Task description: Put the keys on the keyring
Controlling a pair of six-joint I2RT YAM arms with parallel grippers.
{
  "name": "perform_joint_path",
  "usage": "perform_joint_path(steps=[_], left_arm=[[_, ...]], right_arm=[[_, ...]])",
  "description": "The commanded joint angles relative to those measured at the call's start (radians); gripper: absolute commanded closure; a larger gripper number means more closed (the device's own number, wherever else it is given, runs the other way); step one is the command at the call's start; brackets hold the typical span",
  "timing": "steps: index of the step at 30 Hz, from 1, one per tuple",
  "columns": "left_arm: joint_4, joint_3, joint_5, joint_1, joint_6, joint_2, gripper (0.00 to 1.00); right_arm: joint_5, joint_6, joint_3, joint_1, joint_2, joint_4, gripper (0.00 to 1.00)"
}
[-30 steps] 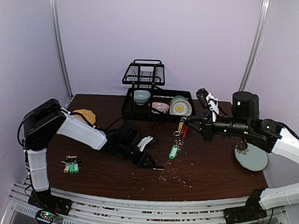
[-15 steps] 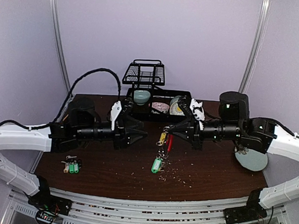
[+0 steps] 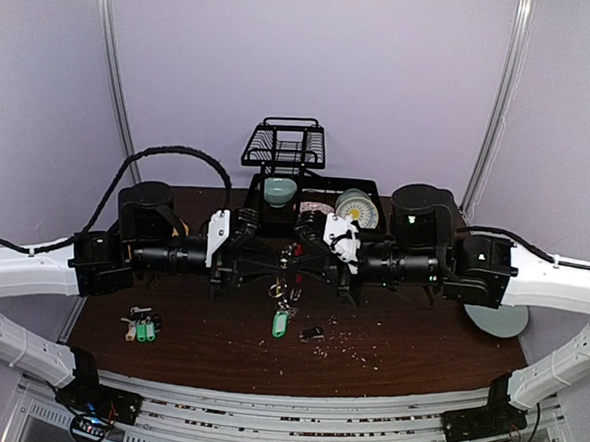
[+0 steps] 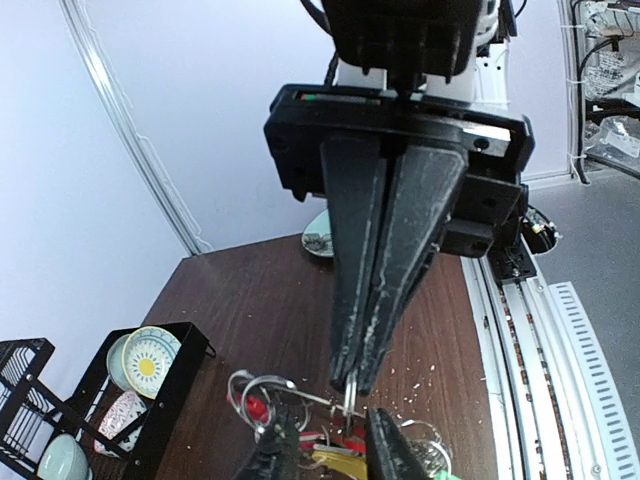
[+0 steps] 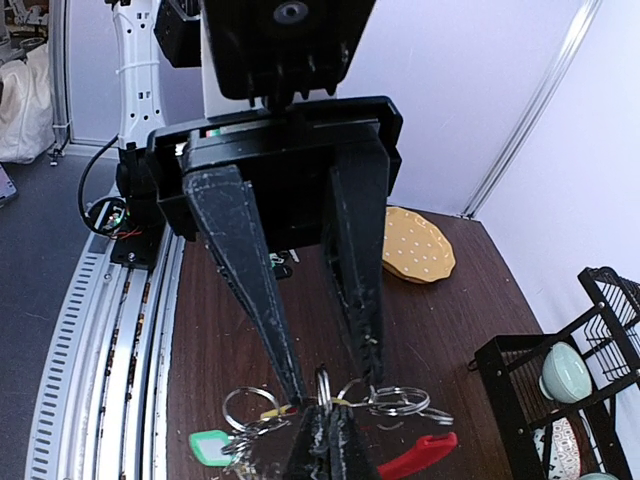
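Note:
The keyring (image 3: 285, 281) hangs above mid-table, its green tag (image 3: 279, 323) lowest. My right gripper (image 3: 303, 262) comes from the right and is shut on one upright ring (image 5: 323, 380) of the cluster; the red piece (image 5: 418, 452) and a green tag (image 5: 210, 447) dangle beside it. My left gripper (image 3: 272, 265) faces it, jaws apart, fingers (image 5: 255, 290) straddling the ring wires. From the left wrist, the rings (image 4: 255, 385) and a yellow tag (image 4: 345, 462) lie between my left gripper's (image 4: 332, 425) tips. Loose keys (image 3: 140, 327) with green tags rest at the left; a dark key (image 3: 312, 333) lies under the keyring.
A black wire rack (image 3: 285, 145) stands over a black tray (image 3: 260, 214) with a bowl and plates at the back. A tan disc (image 5: 420, 245) lies at the back left, a grey plate (image 3: 497, 316) at the right. Crumbs (image 3: 347, 349) dot the table front.
My left arm lifted off the table and swung to the centre. My right gripper carried the keyring leftward to meet it. The left jaws now stand round the ring.

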Motion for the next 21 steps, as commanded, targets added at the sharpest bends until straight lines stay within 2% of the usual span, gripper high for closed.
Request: perform_joint_path(steps=[1, 5, 10, 12, 15, 16, 18, 19, 21], left_arm=[[-0.012, 0.03, -0.015, 0.006, 0.048, -0.02, 0.8], [0.01, 0.011, -0.038, 0.006, 0.046, -0.036, 0.93], [0.025, 0.008, -0.012, 0.005, 0.042, -0.043, 0.91], [0.025, 0.007, -0.015, 0.006, 0.044, -0.042, 1.0], [0.034, -0.004, -0.032, 0.004, 0.052, -0.053, 1.0], [0.05, -0.018, -0.044, 0.004, 0.059, -0.064, 1.0], [0.102, -0.06, -0.07, 0.004, 0.095, -0.102, 1.0], [0.127, -0.08, -0.066, 0.004, 0.124, -0.127, 1.0], [0.156, -0.104, -0.008, 0.004, 0.191, -0.175, 1.0]], right_arm=[[0.015, -0.044, 0.058, 0.014, 0.017, 0.07, 1.0], [0.015, -0.049, 0.068, 0.018, 0.026, 0.056, 1.0], [0.016, -0.059, 0.081, 0.019, 0.031, 0.035, 1.0], [0.016, -0.06, 0.081, 0.019, 0.031, 0.031, 1.0], [0.012, -0.05, 0.077, 0.019, 0.027, 0.031, 1.0], [0.015, -0.038, 0.069, 0.019, 0.022, 0.04, 0.97], [0.026, -0.008, 0.037, 0.012, 0.0, 0.071, 0.72], [0.023, 0.006, 0.019, 0.005, -0.018, 0.091, 0.63], [-0.052, 0.042, -0.022, -0.022, -0.062, 0.138, 0.56]])
